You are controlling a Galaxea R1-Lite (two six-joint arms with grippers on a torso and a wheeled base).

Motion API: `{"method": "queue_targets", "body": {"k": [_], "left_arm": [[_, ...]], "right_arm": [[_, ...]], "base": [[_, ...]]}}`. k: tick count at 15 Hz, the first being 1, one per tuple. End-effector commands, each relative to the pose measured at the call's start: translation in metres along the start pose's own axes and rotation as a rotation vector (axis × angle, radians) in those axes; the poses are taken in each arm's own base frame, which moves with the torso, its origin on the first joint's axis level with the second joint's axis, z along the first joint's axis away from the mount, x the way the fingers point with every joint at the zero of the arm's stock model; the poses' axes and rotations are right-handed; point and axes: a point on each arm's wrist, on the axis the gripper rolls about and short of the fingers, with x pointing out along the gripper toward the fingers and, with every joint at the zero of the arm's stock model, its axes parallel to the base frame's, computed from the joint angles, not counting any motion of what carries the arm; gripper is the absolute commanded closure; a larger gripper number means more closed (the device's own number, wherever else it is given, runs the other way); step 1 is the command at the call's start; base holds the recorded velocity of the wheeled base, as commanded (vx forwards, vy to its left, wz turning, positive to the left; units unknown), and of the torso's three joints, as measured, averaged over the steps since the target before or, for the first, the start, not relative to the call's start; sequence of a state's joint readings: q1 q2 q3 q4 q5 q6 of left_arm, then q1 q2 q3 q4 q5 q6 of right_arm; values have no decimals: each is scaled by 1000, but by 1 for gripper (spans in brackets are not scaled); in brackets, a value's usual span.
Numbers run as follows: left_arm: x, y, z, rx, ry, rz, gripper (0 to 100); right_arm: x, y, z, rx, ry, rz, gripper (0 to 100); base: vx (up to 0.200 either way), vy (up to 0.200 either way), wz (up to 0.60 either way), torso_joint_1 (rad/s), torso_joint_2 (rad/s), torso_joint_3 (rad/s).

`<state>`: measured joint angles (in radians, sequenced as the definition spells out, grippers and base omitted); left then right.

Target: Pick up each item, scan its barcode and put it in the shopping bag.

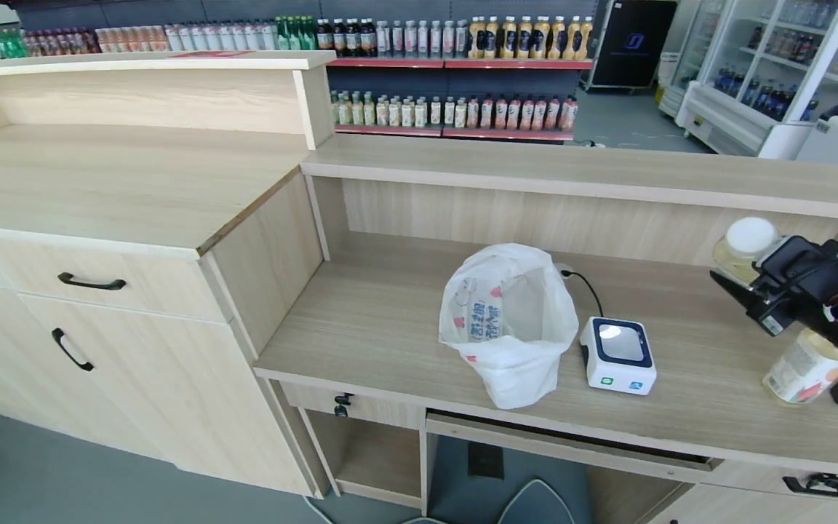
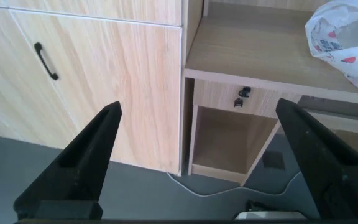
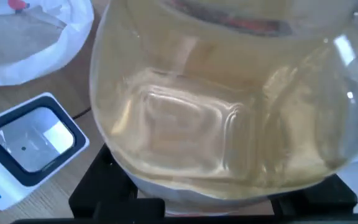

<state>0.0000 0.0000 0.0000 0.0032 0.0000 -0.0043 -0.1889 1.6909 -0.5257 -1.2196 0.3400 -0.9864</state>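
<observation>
My right gripper (image 1: 772, 291) hangs over the right end of the counter, shut on a clear bottle of yellowish liquid (image 1: 801, 371). The bottle is tilted, its white cap (image 1: 750, 236) pointing toward the back wall. Up close, the bottle (image 3: 229, 124) sits between the dark fingers (image 3: 114, 196) to the right of the white barcode scanner (image 3: 30, 146). The scanner (image 1: 619, 354) stands on the counter right of the open white shopping bag (image 1: 508, 324). My left gripper (image 2: 199, 109) is open and holds nothing, low beside the cabinet front, with the bag (image 2: 347, 37) farther off.
The wooden counter (image 1: 390, 320) has a raised back ledge and a taller cabinet block (image 1: 135, 182) to its left. A black cable (image 1: 586, 287) runs from the scanner to the back. Drink shelves and fridges stand behind.
</observation>
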Motion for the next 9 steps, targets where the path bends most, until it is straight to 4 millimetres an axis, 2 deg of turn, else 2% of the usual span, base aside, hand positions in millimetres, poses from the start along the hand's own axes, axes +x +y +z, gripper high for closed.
{"method": "queue_targets", "body": {"k": [1, 3, 6, 9], "left_arm": [[0, 0, 0, 0, 0, 0, 0], [0, 0, 0, 0, 0, 0, 0], [0, 0, 0, 0, 0, 0, 0], [0, 0, 0, 0, 0, 0, 0]], "right_arm": [[16, 13, -14, -5, 11, 23, 100], [22, 18, -19, -13, -14, 22, 100], [35, 38, -41, 0, -6, 54, 100], [40, 50, -55, 16, 24, 83, 100]], "base": [[0, 0, 600, 2, 2, 7], [0, 0, 600, 2, 2, 0], [0, 0, 0, 0, 0, 0], [0, 0, 0, 0, 0, 0]]}}
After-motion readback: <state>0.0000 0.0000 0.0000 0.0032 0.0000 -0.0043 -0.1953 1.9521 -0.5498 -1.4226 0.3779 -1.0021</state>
